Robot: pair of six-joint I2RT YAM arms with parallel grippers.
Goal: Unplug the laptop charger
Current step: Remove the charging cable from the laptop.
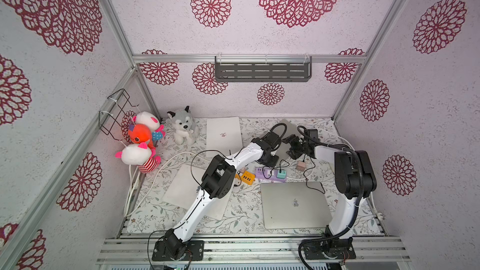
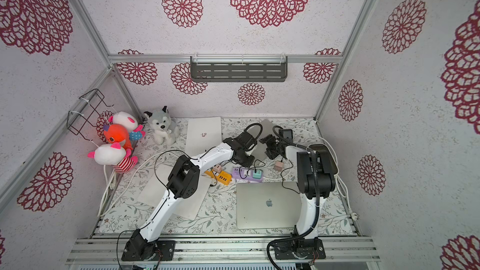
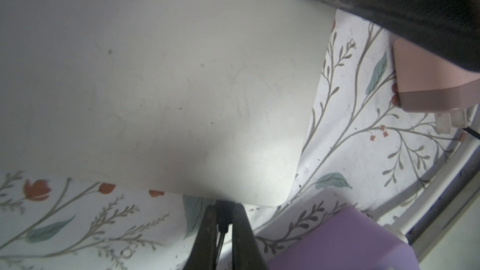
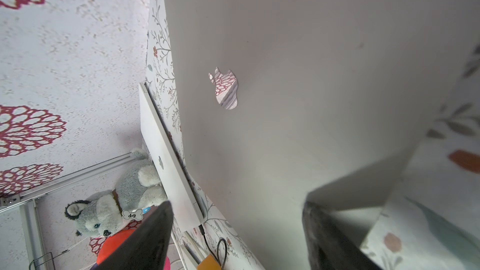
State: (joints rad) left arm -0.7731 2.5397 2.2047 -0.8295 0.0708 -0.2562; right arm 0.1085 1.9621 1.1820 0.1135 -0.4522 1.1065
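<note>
Two pairs: left jaws pinch charger plug [image 3: 224, 215]; right jaws wide.

Glossy white shells [image 1: 192, 211] dotted with small dark screws cover both arms, linked by black joint housings [image 1: 217, 177]. A thin black cable [image 1: 192, 167] runs along the left arm, a ribbed black conduit [image 1: 300, 250] along the right. The left claw [image 3: 225, 209] and right claw [image 4: 237, 203] are matt black.
</note>
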